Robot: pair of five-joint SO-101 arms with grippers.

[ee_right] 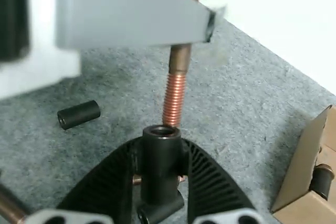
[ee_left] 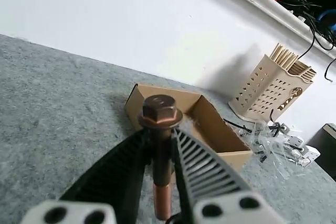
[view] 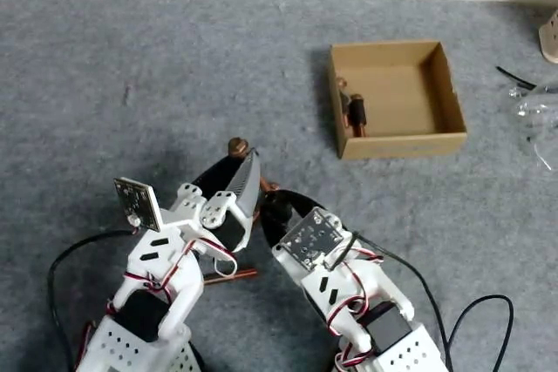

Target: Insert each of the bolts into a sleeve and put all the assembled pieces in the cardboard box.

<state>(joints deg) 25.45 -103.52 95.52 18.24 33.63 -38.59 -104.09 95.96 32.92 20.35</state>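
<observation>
The left gripper (ee_left: pixel 161 135) is clamped on the shank of a bolt (ee_left: pixel 160 113), threaded end pointing at the right gripper (ee_right: pixel 160 148), which is closed around a sleeve (ee_right: pixel 159 163). Bolt tip sits at the sleeve's open bore, long axes nearly in line (slight tilt apparent). The cardboard box (view: pixel 397 145) lies beyond both arms, well apart; insertion looks the step in hand

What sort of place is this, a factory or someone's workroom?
Probably a small lab or hobby workbench, not a factory: a grey felt tabletop against a white wall, loose cables trailing behind, and a perforated desk organiser holding wooden sticks beside clear plastic bags.
</observation>
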